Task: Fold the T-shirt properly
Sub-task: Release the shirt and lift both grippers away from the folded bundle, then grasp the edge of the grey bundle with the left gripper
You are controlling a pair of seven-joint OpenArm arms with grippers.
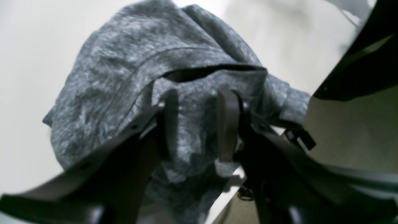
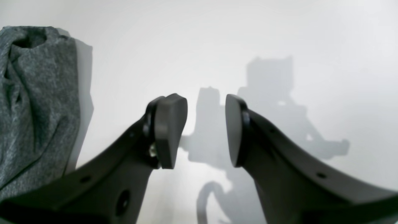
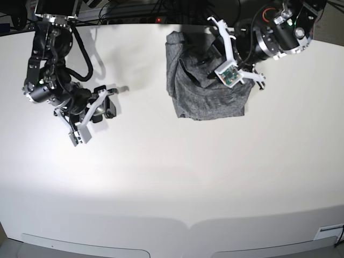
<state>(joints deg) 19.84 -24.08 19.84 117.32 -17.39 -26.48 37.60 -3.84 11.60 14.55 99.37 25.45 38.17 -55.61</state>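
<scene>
T-shirt [image 3: 207,88]: heather-grey knit, bunched in a rough lump at far-centre of the white desk [image 3: 172,177], bottom edge fairly straight, upper part rumpled w/ folds.

Left gripper [image 1: 199,124]: wrist cam shows fingers [image 1: 170,124] apart w/ nothing between them, cloth seen below through the gap. Cloth sits well below the pads, they're not pinching or straddling it. Dark seam/opening in the fabric just beyond the fingertips. Base view only shows the left arm leaning over the shirt's far-right side, white cam mount [image 3: 229,74] over the cloth.

Right gripper [image 2: 206,130]: wrist cam shows fingers [image 2: 171,127] apart, nothing between, bare desk under them + arm's own shadow. A rumpled bit of shirt at left edge of that view, not touching the fingers. Base view: right arm well apart from the shirt, over the desk's far side opposite the left arm.

Base-only: cables [image 3: 134,11] and dark hardware along the far desk edge behind both arms. Left wrist-only: a dark arm part [image 1: 357,68] blocks the upper right corner, brownish surface [image 1: 351,130] beyond the desk edge.
</scene>
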